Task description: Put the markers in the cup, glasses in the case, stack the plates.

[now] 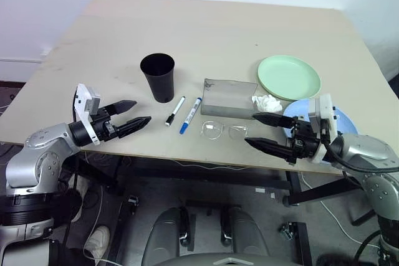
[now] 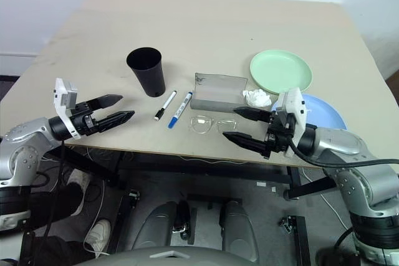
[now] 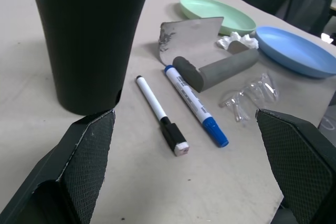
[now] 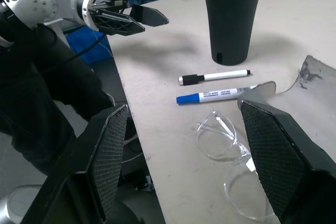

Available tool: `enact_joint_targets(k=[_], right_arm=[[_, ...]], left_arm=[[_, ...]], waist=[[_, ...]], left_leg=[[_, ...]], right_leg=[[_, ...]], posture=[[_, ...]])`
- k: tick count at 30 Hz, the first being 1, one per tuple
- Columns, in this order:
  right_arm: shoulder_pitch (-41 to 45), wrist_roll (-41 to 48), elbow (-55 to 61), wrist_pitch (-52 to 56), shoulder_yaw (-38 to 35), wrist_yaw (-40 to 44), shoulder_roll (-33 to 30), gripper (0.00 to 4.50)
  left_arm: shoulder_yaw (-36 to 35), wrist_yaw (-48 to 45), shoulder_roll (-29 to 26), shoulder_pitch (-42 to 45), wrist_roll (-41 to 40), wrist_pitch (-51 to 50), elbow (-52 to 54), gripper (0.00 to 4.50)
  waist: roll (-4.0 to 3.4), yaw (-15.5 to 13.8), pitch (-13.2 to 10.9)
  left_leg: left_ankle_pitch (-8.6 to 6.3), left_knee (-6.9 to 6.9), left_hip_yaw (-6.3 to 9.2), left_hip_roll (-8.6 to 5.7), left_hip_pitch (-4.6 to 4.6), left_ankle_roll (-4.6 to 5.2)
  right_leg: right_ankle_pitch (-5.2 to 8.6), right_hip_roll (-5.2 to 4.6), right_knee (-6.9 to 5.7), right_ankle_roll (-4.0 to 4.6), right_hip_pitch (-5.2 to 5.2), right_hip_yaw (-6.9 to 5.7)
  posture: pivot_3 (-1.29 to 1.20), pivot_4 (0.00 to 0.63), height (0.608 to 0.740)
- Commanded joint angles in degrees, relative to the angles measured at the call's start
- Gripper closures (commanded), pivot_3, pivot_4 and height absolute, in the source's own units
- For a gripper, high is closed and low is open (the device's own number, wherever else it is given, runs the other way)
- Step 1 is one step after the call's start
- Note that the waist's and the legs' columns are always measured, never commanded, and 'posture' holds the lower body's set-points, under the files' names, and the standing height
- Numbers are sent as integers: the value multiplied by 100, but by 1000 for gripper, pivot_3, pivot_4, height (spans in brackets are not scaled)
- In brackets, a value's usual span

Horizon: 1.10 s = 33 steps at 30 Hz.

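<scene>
The left gripper (image 1: 138,112) hangs with fingers spread and empty, at about nine o'clock from the black-capped marker (image 1: 174,111), which lies beside the cup (image 1: 158,77). The marker's long axis runs from one o'clock to seven o'clock, cap nearest. The right gripper (image 1: 264,130), also parted, is nearer the glasses (image 1: 223,130), so I judge the left arm better placed for the markers.

Even, bright light is spread over the beige wooden table (image 1: 206,35); a soft shadow is cast beside the tall black plastic cup (image 4: 232,19); everything is rendered sharp.

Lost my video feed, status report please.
Left gripper and right gripper open, empty, at the table's near edge. Markers, glasses on table; cup empty, case open. Plates unstacked. Tissue beside case.
</scene>
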<state>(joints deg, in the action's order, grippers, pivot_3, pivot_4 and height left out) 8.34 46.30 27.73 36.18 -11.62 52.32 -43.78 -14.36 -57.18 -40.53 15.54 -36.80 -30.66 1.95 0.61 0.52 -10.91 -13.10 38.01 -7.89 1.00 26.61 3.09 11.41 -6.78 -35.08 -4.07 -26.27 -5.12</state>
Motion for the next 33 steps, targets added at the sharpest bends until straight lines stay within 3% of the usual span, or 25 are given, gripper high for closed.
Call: enact_joint_targets(k=[1,11,25,33], right_arm=[[103,14,4,-122,-120,39,-26,903],[72,106,-115,-25,-440,-69,-147,903],[606,-54,-1515,475,-1657,-1363,-385,903],[965,-1046,-2743,880,-1077,-1722,-1016,903]], left_arm=[[-163,63,25,-28,-96,55,214,0],[-45,-27,122,78,-93,79,149,0],[457,-668,72,114,-157,-158,333,0],[493,-978,-181,-218,-33,-10,588,0]], waist=[[0,-1,0],[0,1,0],[0,6,0],[-8,27,1]], left_leg=[[0,-1,0,0,0,0],[0,-4,-1,0,2,0],[0,-4,-4,-2,4,1],[1,-2,-8,-1,1,0]], right_leg=[[0,0,2,0,0,0],[0,0,4,0,-1,0],[0,0,6,1,-1,0],[0,-2,3,1,-3,1]], posture=[[0,150,710],[0,150,710],[0,150,710],[0,150,710]])
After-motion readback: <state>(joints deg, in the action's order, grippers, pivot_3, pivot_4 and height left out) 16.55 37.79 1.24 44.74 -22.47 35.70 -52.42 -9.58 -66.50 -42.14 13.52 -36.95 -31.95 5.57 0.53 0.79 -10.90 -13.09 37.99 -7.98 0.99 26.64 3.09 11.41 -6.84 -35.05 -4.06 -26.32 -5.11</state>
